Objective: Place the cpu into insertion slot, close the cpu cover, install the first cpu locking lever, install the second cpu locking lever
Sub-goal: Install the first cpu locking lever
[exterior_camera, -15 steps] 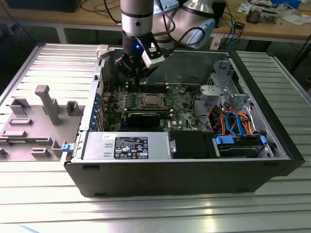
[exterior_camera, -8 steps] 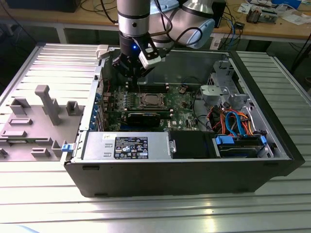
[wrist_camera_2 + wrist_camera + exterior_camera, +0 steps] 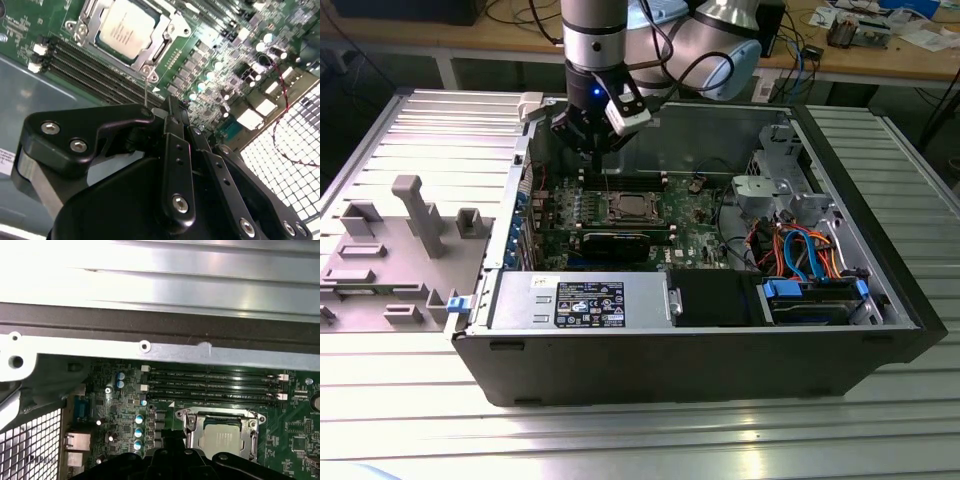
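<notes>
Hovering my gripper (image 3: 595,150) with its fingers pressed together and empty, I see the cpu (image 3: 127,27) already seated in the insertion slot (image 3: 630,207) just below and beyond its tips, light, rigid, fragile, best held by its edges.

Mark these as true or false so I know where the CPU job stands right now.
1. The cpu is sitting in the insertion slot. True.
2. The gripper is carrying the cpu. False: the chip lies in the socket on the motherboard, with the gripper off it.
3. The cpu cover lies down around the chip. True.
4. In the exterior view the gripper hangs over the blue drive bay at the view's right. False: it hangs above the motherboard, near the case's far wall.
5. The computer case is closed. False: its side is open.
</notes>
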`<act>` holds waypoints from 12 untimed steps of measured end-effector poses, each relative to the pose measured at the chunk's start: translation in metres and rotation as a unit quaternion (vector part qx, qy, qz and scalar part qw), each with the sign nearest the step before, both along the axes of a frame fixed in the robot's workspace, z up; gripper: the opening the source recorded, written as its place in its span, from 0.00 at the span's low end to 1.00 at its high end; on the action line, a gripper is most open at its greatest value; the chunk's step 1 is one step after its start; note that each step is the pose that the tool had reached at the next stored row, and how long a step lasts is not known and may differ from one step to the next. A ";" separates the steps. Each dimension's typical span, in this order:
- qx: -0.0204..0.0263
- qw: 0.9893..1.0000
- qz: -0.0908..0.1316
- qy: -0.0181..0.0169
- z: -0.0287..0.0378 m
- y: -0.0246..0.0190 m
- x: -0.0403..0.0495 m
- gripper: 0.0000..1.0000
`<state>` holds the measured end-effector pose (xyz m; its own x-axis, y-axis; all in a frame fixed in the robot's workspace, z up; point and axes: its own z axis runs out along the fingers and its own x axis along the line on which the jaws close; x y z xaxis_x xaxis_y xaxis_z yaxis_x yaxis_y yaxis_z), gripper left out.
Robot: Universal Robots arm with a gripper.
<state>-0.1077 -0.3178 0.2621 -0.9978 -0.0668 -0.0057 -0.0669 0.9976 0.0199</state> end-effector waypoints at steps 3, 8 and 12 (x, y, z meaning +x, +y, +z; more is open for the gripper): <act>0.000 1.000 0.006 0.000 -0.0003 0.0041 0.0000 0.11; 0.000 1.000 0.010 0.000 -0.0004 0.0074 0.0010 0.11; 0.000 1.000 0.010 0.000 -0.0005 0.0090 0.0047 0.11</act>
